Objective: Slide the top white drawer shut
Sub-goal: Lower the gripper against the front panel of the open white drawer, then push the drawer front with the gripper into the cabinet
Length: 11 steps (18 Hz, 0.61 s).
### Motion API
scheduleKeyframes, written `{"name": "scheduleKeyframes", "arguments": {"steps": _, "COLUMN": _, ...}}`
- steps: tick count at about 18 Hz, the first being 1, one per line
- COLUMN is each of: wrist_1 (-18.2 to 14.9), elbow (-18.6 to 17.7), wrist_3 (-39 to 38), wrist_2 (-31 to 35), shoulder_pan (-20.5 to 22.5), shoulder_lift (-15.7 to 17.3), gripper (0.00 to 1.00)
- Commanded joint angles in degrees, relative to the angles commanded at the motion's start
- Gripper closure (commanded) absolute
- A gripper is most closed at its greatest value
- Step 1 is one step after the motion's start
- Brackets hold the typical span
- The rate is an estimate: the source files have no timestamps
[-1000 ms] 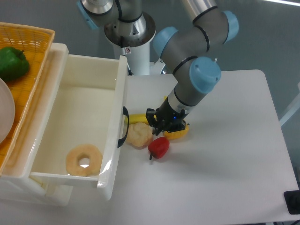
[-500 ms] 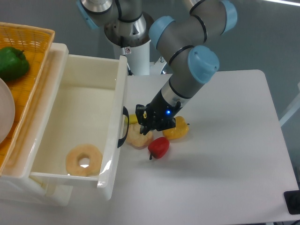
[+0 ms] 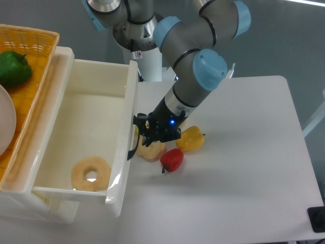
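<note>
Hovering pincer: gripper point(image 3: 143, 133) well above the table, right at the drawer front, fingertips at or just beside the black handle point(image 3: 135, 138); contact not clear; open or closed cannot be told, fingers dark against the dark handle.

Below pincer: pale round food piece point(image 3: 151, 150) under the wrist, red pepper point(image 3: 171, 159) and yellow pepper point(image 3: 191, 139) close by on the table point(image 3: 244, 168), a sliver of banana point(image 3: 147, 124) behind the fingers.

Task's thing: the top white drawer point(image 3: 94, 109), pulled far out toward the arm, mouth fully exposed, left of the gripper.

Handling, as a judgement: rigid glossy plastic, likely light and easy-running; smooth face slippery for pads, so best pushed flat on the front panel near the handle, centred to avoid skewing; no grasp needed.

Drawer contents: one ring-shaped doughnut-like piece point(image 3: 91, 173) near the front corner, otherwise bare cream floor.

Further out: orange woven basket point(image 3: 35, 40) on top at far left, holding a green pepper point(image 3: 13, 68) and the edge of a white plate point(image 3: 6, 127).

Risk, as a judgement: loose ring may slide on a brisk push.
</note>
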Motion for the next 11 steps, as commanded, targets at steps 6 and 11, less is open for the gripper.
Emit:
{"name": "scheduleKeyframes", "arguments": {"steps": 6, "wrist_1": -0.09, "elbow": 0.0, "wrist_3": -0.88, "wrist_2": 0.0, "shoulder_pan": -1.05, "shoulder_lift": 0.88, "gripper": 0.82}}
{"name": "scheduleKeyframes", "arguments": {"steps": 11, "wrist_1": -0.26, "elbow": 0.0, "wrist_3": -1.14, "wrist_2": 0.0, "shoulder_pan": -2.11, "shoulder_lift": 1.76, "gripper": 0.82}}
